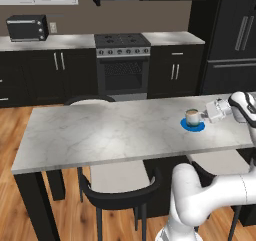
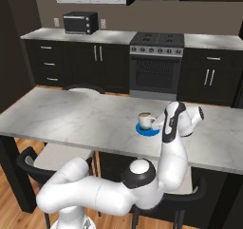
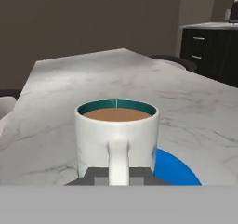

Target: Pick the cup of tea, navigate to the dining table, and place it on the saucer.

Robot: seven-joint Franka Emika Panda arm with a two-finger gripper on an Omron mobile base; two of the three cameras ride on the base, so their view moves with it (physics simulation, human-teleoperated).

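Observation:
The cup of tea (image 1: 192,117) is a white mug holding brown liquid, and it stands upright over the bright-blue saucer (image 1: 193,126) on the dining table (image 1: 115,132). I cannot tell whether its base touches the saucer. My gripper (image 1: 204,116) reaches in level from the right. In the hand view the cup of tea (image 3: 116,132) has its handle pointing at the camera, with a dark fingertip (image 3: 96,175) pressed against each side of it. The saucer (image 3: 176,169) shows below and to the right. From the right base the cup of tea (image 2: 145,119) sits on the saucer (image 2: 148,130), next to my gripper (image 2: 156,121).
Black chairs (image 1: 117,185) with pale seats are tucked under the near side of the table. Another chair back (image 1: 89,99) shows at the far side. Beyond stand black cabinets, a stove (image 1: 122,60), a toaster oven (image 1: 26,27) and a dark fridge (image 1: 232,40).

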